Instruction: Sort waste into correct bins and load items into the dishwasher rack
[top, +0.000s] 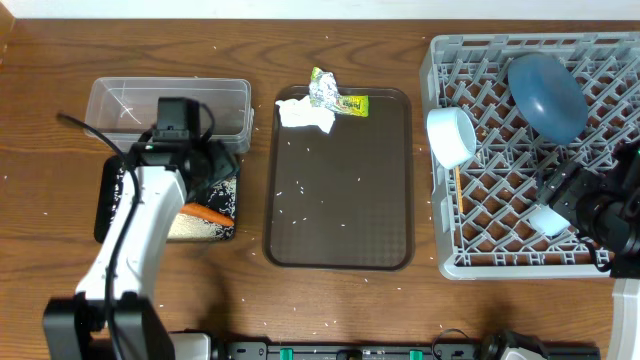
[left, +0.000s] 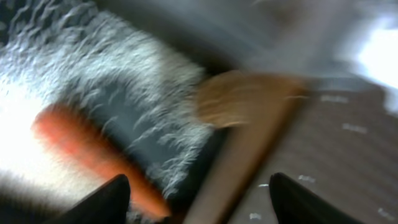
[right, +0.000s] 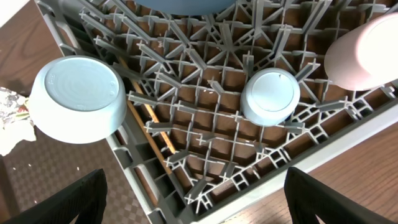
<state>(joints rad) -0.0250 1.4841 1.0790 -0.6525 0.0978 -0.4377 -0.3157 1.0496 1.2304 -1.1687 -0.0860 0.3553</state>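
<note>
Overhead view puts the left claw over the right end of the shallow black tray, its fingers spread wide with nothing between them. In the blurred left wrist view, the smooth orange carrot stick lies at lower left of the frame. It slants from upper left to lower right on a bed of white rice grains. The bare brown wooden table shows just beyond it by the tray's rim.

The next pick, I judge, lies up and to the right of this claw in the overhead frame. There sit crinkled silver foil, a glossy yellow-green wrapper with its long axis running left to right, and a soft crumpled white napkin. All three are bunched together at the top end of the brown serving tray. The left arm is clearly the nearer one.

The right claw, also wide and empty, hovers over the grey lattice dishwasher rack. Below it are an upturned pale blue bowl and a small cup.
</note>
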